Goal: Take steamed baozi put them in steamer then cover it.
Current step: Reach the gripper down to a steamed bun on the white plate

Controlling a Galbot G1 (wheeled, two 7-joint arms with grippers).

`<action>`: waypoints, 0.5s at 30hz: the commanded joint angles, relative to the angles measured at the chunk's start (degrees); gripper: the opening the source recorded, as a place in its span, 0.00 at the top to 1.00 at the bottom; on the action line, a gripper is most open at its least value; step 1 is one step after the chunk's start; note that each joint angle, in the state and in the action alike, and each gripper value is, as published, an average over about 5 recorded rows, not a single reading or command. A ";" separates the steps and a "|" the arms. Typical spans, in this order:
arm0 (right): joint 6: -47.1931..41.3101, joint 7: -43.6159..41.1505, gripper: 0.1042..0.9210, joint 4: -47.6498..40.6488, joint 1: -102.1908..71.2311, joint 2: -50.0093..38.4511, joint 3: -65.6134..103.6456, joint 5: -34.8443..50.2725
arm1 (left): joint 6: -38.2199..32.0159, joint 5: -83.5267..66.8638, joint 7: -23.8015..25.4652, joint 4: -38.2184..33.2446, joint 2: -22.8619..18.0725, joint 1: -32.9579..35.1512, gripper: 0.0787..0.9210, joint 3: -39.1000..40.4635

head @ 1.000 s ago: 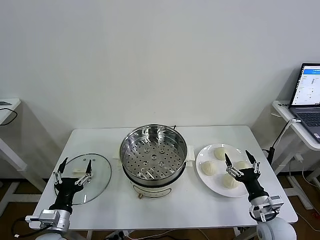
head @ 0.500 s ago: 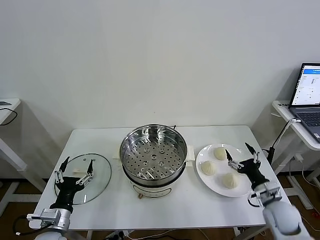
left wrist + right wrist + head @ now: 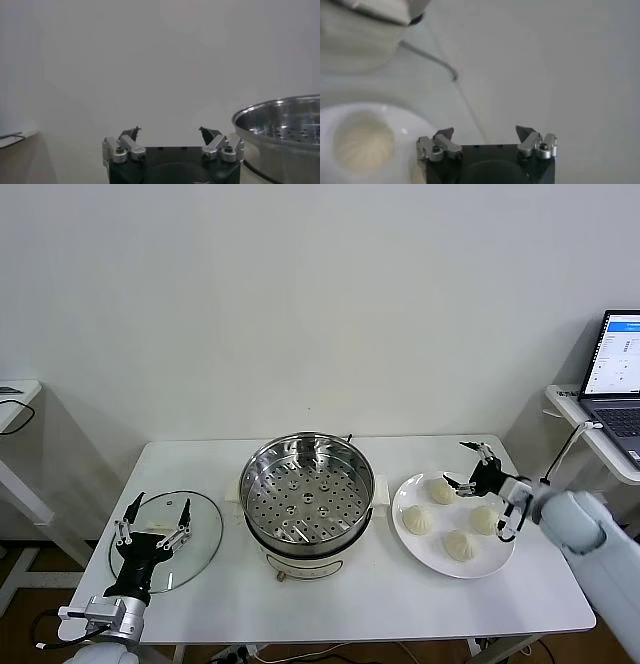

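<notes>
fingers of the right gripper [image 3: 474,464] spread open at right of frame, just above-right of the nearest steamed baozi [image 3: 442,491]; left gripper [image 3: 152,520], also open, waits lower left.

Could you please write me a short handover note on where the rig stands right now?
Right gripper: open, empty, above the far edge of the plate, near the rear bun.
Left gripper: open, empty, over the glass lid at the table's left.
All four buns sit on the plate; the steamer in the middle is empty and uncovered.
Done: nothing moved.
Left: put four buns in the steamer, then put the lid on.
</notes>
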 commanded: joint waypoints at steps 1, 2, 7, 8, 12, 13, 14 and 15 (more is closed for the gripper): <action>-1.53 -18.67 0.12 -8.95 22.94 -1.75 -21.02 -3.83 | 0.13 0.03 -0.03 -0.43 0.13 -0.05 0.12 0.15; -1.36 -19.89 0.12 -10.18 24.73 -0.56 -22.50 -4.35 | 0.15 0.03 -0.03 -0.44 0.12 -0.06 0.12 0.17; -1.30 -23.63 0.12 -14.88 29.04 5.20 -27.01 -6.03 | 0.18 0.02 -0.01 -0.57 0.03 0.03 0.12 -0.10; -1.35 -23.80 0.12 -15.61 29.21 6.22 -27.51 -6.10 | 0.17 0.01 0.00 -0.60 0.01 0.05 0.12 -0.24; -1.64 -23.80 0.12 -18.95 28.73 10.17 -28.10 -6.35 | 0.17 -0.06 0.03 -0.69 -0.02 0.16 0.12 -1.00; -1.66 -23.65 0.12 -19.85 28.38 11.05 -28.01 -6.56 | 0.16 -0.07 0.04 -0.72 -0.02 0.21 0.12 -1.18; -1.65 -23.43 0.12 -20.62 28.01 11.81 -27.89 -6.83 | 0.14 -0.08 0.06 -0.75 -0.02 0.25 0.12 -1.32; -1.65 -23.16 0.12 -21.33 27.59 12.45 -27.72 -7.11 | 0.13 -0.09 0.07 -0.77 -0.03 0.29 0.12 -1.44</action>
